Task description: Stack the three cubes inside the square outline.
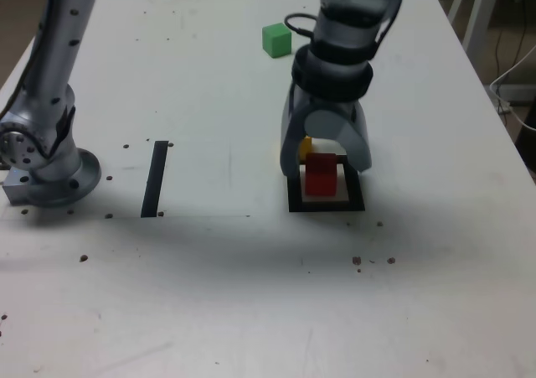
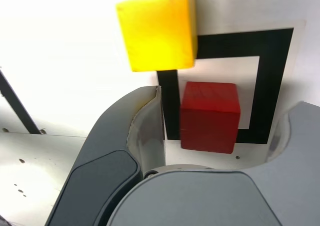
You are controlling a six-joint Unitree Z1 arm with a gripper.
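Gripper released, 2 fingers astride the red cube; I judged a slow, straight-up retreat best.

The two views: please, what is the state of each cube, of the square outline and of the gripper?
Red cube: inside black tape square, between fingers, ungripped.
Yellow cube: over the outline's corner, mostly outside.
Green cube: apart from the others.
Black tape square outline: no stack yet.
Grey gripper: open.
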